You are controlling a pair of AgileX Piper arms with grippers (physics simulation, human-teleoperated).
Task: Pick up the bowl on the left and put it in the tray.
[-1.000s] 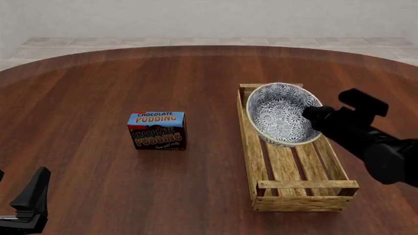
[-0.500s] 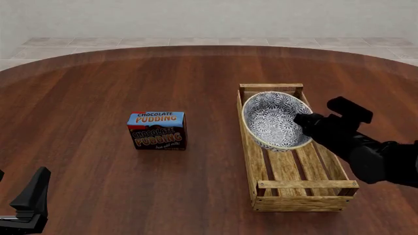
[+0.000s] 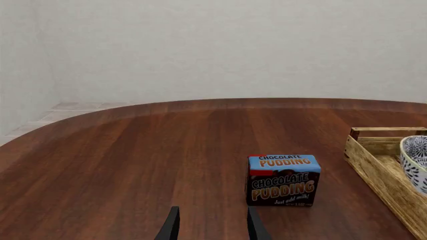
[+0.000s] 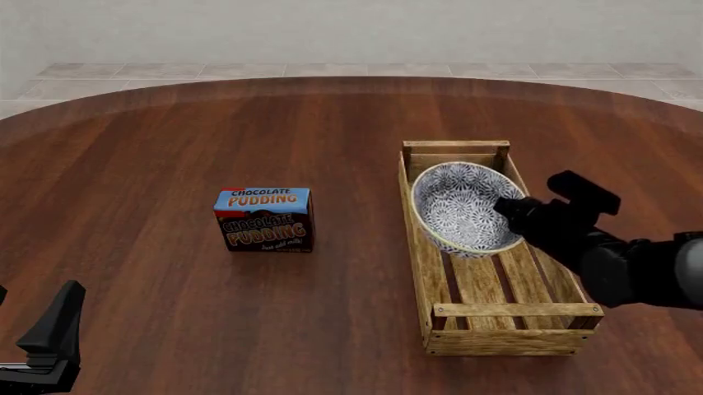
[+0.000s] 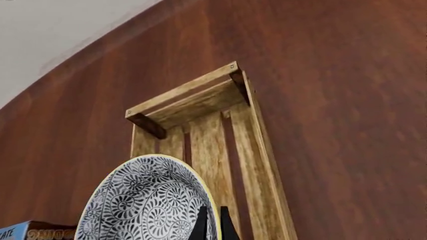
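bowl [image 4: 462,206]: blue-grey floral, cream rim | tray [image 4: 516,319]: light wood

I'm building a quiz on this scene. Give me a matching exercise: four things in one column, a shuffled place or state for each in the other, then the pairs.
Things:
1. bowl
2. chocolate pudding box
3. left gripper
4. wooden tray

States:
A. open, holding nothing
B. tilted, pinched at its rim by the right gripper
C. upright on the table, left of the tray
D. under the bowl

Pairs: 1-B, 2-C, 3-A, 4-D
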